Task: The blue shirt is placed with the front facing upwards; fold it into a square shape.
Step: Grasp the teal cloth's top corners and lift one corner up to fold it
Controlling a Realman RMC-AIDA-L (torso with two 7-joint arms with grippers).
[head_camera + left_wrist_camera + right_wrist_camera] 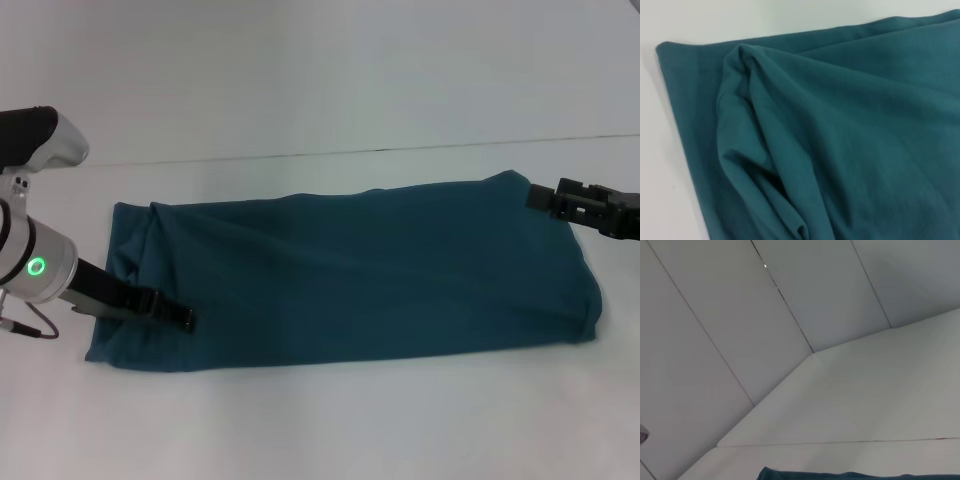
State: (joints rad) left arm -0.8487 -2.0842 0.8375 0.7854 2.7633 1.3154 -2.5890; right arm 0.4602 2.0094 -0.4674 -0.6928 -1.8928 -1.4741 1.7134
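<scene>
Blue shirt (350,275) lies on the white table (320,420) folded into a long band running across the head view from the robot's left to its right; no lettering or neck label shows, only plain teal cloth. At the left end the cloth is doubled, with a rumpled ridge running near the short edge; the left wrist view shows the same end (805,135) as an upper layer with soft folds lying over a flat lower layer whose corner rests on the table (660,190). The left gripper (172,312) reaches in low from the left, its dark tip over the shirt's near left corner and seemingly touching the cloth; whether its fingers are spread or pinched on the fabric cannot be told. The middle of the band is fairly smooth, with shallow creases along its length. At the right end the band rounds off in a folded edge near the front; the right gripper (545,197) sits at the far right corner, its dark tip at the cloth's edge; it does not grip the shirt; the right wrist view shows only a thin strip of teal cloth (850,475) below pale wall panels (740,315).
</scene>
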